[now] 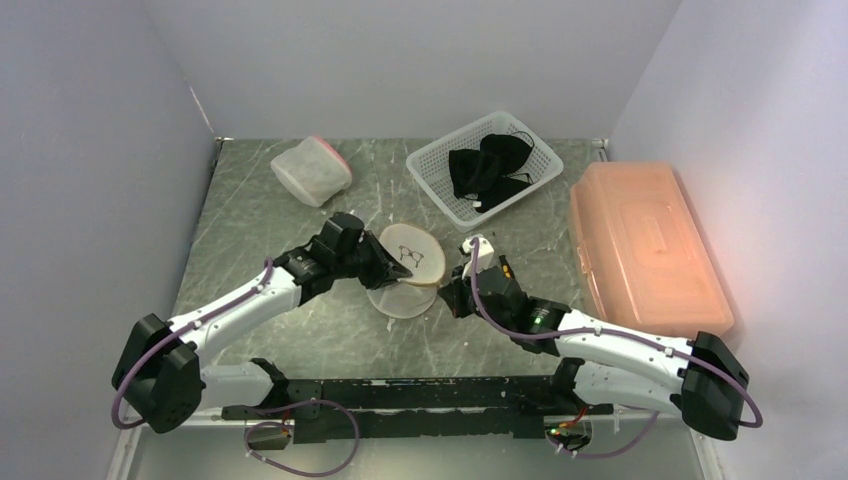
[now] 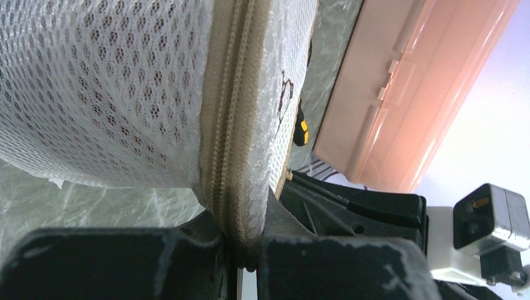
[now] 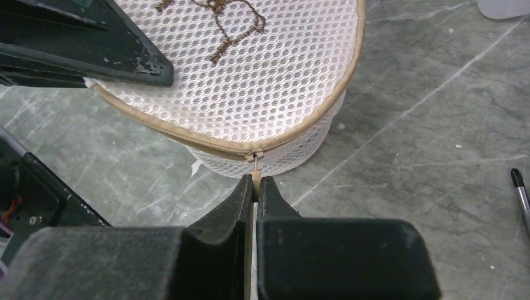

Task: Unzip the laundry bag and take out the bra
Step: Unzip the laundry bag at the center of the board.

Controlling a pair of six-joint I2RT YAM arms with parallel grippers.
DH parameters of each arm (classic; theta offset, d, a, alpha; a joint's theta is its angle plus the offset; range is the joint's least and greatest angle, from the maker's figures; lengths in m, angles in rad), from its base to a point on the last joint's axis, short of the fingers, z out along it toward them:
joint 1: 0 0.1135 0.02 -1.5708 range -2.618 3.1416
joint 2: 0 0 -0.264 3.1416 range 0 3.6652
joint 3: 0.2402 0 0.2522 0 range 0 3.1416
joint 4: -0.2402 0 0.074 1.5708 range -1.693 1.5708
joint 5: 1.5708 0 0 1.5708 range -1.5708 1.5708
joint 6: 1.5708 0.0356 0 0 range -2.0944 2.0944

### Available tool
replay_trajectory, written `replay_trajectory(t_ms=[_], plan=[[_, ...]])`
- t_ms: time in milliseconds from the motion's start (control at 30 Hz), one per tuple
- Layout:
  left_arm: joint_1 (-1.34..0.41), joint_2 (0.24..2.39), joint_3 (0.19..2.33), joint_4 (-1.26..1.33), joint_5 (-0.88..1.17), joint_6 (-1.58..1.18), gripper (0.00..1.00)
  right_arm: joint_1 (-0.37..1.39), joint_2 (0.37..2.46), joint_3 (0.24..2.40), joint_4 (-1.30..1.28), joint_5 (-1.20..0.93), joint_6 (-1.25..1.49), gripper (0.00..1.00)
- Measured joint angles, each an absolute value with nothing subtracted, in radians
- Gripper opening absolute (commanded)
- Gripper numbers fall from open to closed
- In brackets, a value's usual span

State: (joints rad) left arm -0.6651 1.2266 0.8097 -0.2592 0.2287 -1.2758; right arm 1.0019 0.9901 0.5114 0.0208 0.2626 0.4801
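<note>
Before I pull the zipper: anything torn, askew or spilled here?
Nothing stands out. The laundry bag mesh looks intact, its zipper closed where visible; the left gripper clamps the zipper, the right gripper pinches the zipper pull.

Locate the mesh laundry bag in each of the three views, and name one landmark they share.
Top external: the laundry bag sits near the centre.
Left wrist: it fills the upper left, its zip seam clamped in the left gripper.
Right wrist: upper centre; the right gripper pinches its zipper pull.
Shared landmark: the brown embroidery on its lid, seen in all three.
</note>
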Motion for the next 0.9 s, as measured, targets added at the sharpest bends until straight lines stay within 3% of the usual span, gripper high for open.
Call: replay_trajectory(t_ms=[567, 833, 900], plan=[[-0.607, 1.227, 0.814, -0.259, 0.421, -1.114, 0.03, 0.952, 1.011, 0.511, 0.007, 0.297, 0.481, 0.0], [-0.586, 1.344, 0.985, -0.332, 0.561, -0.894, 0.17, 0.959, 0.864, 0.498, -0.036, 0.294, 0.47, 0.0], [-0.582, 1.368, 1.033, -0.358, 0.588, -0.836, 0.25, 0.967, 0.836, 0.498, -0.053, 0.288, 0.464, 0.0]])
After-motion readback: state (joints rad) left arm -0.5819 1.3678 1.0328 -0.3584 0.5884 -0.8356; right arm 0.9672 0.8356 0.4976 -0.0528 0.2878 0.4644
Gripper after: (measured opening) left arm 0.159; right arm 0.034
